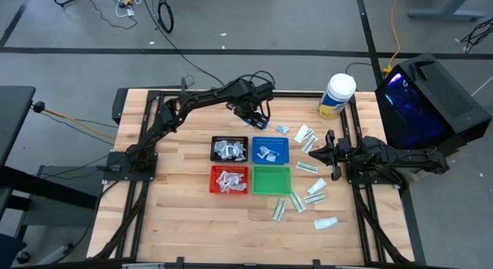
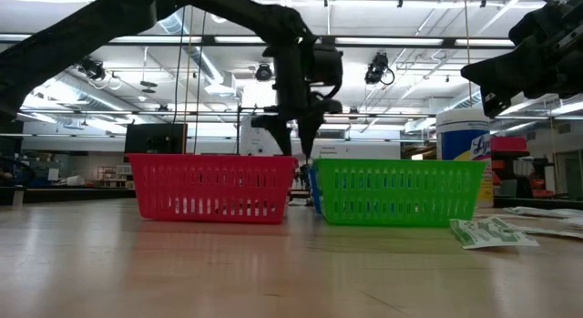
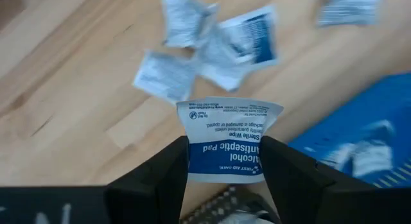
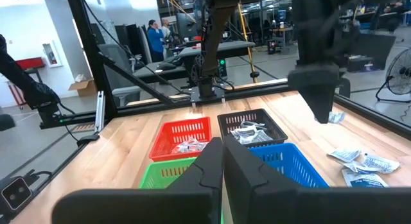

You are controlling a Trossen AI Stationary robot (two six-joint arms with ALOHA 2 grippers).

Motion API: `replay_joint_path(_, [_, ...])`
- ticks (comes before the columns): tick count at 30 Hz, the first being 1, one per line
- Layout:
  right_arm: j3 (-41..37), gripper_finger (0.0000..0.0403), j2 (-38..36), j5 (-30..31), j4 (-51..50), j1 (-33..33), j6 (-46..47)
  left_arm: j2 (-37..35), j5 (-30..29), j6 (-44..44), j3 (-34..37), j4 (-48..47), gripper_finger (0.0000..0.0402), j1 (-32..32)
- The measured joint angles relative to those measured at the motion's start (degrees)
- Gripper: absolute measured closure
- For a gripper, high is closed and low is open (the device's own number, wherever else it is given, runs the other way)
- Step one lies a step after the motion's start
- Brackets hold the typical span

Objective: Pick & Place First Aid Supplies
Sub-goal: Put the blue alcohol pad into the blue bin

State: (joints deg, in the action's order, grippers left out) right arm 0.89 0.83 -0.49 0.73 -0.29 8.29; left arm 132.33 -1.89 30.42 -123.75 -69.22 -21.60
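My left gripper [image 1: 258, 115] [image 3: 225, 147] hangs over the table just beyond the far edge of the blue tray [image 1: 270, 149] and holds a small white-and-blue alcohol pad packet [image 3: 228, 131]. Below it, more squarish packets [image 3: 192, 51] lie flat on the wood. Longer white-and-green packets [image 1: 308, 167] lie scattered on the table's right part. My right gripper [image 1: 320, 146] [image 4: 222, 153] is shut and empty, well above the table right of the blue tray. The black tray [image 1: 229, 148] and the red tray [image 1: 229, 179] hold packets. My left gripper pinches the alcohol pad packet between its two fingers [image 3: 164, 176], which sit on the two side edges of its blue-banded end [image 3: 196, 161]. The white end sticks out past the fingertips. The fingers point down from above, and the packet is lifted clear of the table.
A green tray [image 1: 271, 179] stands at the near side of the blue one. A big white jar with a yellow label [image 1: 337, 95] stands near the far right corner. A black box with a blue glow [image 1: 424, 99] sits off the table's right edge. Bare wood lies left of the trays.
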Motion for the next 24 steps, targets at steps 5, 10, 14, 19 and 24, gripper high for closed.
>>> replay_joint_path(5, [0.0,0.0385,0.0,0.0,0.0,0.0,0.0,-0.1,0.0,-2.6,-2.5,0.0,0.0204,2.7])
replay_joint_path(10, [0.0,0.0385,0.0,0.0,0.0,0.0,0.0,-0.1,0.0,-2.7,-3.0,0.8,0.0204,6.0])
replay_joint_path(14, [0.0,0.0385,0.0,0.0,0.0,0.0,0.0,-0.1,0.0,-2.8,-3.0,1.6,0.0204,8.5])
replay_joint_path(19, [0.0,0.0385,0.0,0.0,0.0,0.0,0.0,-0.1,0.0,-5.2,-3.0,2.8,0.0204,11.1])
replay_joint_path(24, [0.0,0.0385,0.0,0.0,0.0,0.0,0.0,-0.1,0.0,-5.6,-3.0,4.6,0.0204,13.2])
